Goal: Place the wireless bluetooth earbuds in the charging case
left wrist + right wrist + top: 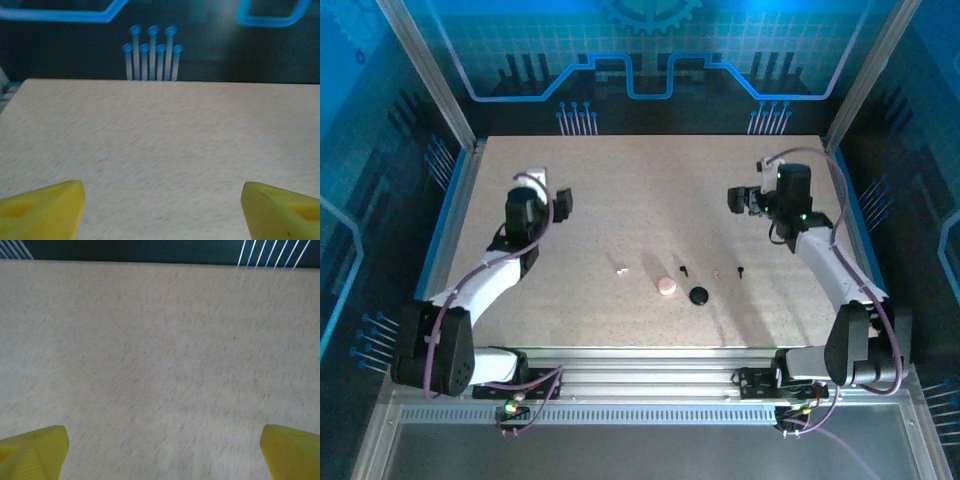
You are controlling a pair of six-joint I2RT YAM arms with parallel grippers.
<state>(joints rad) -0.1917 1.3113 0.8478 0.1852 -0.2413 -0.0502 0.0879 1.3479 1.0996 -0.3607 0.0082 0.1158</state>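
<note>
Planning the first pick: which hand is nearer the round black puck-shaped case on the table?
Right. The right hand hangs beyond and slightly right of the round black puck-shaped case; the left hand is beyond it too, much farther off to its left.

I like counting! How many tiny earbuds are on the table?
4, in a row: left pale earbud, middle black earbud, faint pale earbud, right black earbud. None looks hidden, though they are tiny.

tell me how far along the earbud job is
Nothing looks done: the two pale earbuds and two black earbuds lie loose on the table near the pink case and black case. Nothing is in hand: left gripper and right gripper are open and empty. All four insertions remain.
</note>
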